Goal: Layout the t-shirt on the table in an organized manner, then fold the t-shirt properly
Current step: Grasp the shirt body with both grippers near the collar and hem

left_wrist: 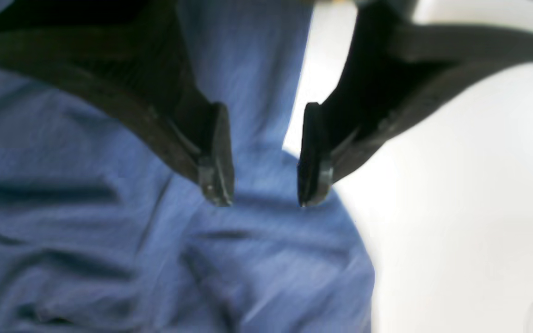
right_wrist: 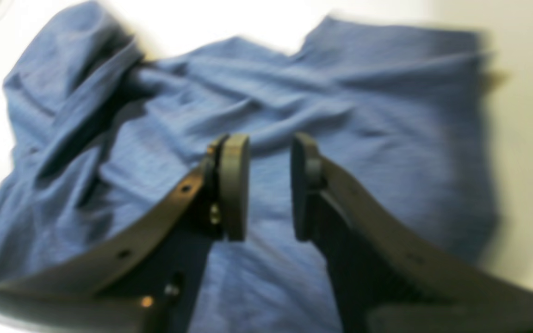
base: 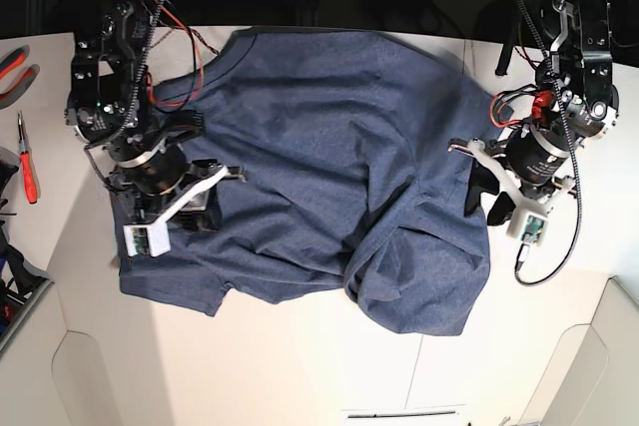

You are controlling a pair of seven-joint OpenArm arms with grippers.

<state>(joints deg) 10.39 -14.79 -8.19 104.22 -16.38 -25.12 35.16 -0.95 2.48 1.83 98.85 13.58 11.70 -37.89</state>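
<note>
One shirt (base: 329, 137) lies on the table (base: 300, 356), spread across its middle and far part but rumpled, with a fold bunched at the near right. No lettering shows, so the printed side is probably face down or hidden. Layout is judged unfinished.

Two grippers are in view. The left gripper (left_wrist: 264, 185) hangs over the shirt's right edge, jaws parted with nothing between them, placed, in my judgement, to take that edge and draw it flat. The right gripper (right_wrist: 269, 185) stands over the left part of the cloth, jaws parted and empty.

Two red-handled tools (base: 25, 162) lie at the far left, clear of the work.
</note>
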